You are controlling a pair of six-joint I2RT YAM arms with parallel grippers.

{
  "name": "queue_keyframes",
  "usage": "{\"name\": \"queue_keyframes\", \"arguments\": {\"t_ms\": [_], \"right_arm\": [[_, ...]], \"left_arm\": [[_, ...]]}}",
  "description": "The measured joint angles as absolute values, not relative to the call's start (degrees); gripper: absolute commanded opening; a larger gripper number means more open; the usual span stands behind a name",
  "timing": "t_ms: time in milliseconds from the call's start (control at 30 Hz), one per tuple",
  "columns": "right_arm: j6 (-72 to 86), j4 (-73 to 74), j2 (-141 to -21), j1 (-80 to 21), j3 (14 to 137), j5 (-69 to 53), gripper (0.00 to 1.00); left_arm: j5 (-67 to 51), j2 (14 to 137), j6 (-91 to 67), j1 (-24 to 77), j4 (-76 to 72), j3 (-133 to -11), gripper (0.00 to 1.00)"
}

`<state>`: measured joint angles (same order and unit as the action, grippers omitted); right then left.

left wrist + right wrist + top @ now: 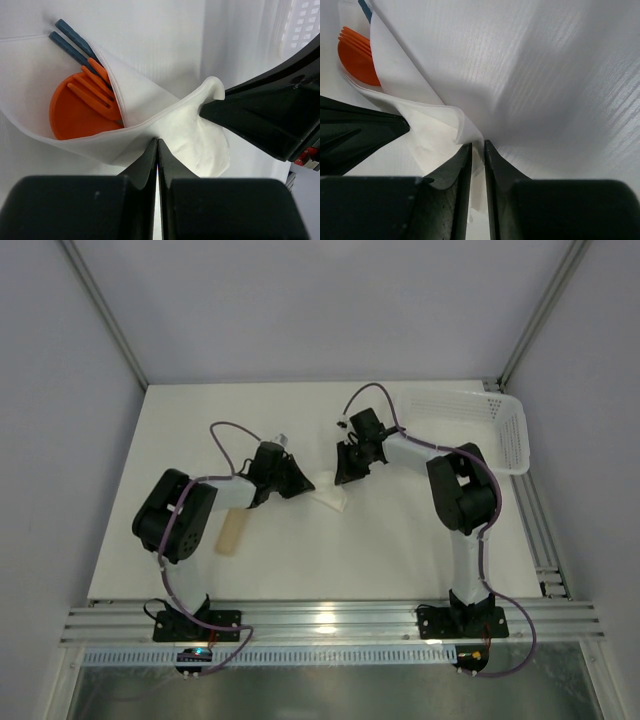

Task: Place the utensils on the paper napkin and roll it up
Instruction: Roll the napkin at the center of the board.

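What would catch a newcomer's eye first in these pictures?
An orange spoon and fork, with dark blue sticks, lie inside the folded paper napkin at the table's centre. The left gripper and right gripper meet at that napkin. A white basket sits at the far right corner.

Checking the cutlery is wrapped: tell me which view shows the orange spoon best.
Left wrist: the orange spoon bowl lies plain inside the paper napkin fold. Right wrist catches only its edge; top external shows none of it.
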<state>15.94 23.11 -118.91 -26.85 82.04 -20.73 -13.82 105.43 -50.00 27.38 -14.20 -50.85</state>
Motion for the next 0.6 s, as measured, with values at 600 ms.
{"name": "queue_keyframes", "arguments": {"t_ms": [600], "right_arm": [[13.9,28.1,-110.1,-26.9,83.1,-19.1,0.28]], "left_arm": [[-13.5,105.6,-49.8,27.9,-13.5,-51.3,0.00]]}}
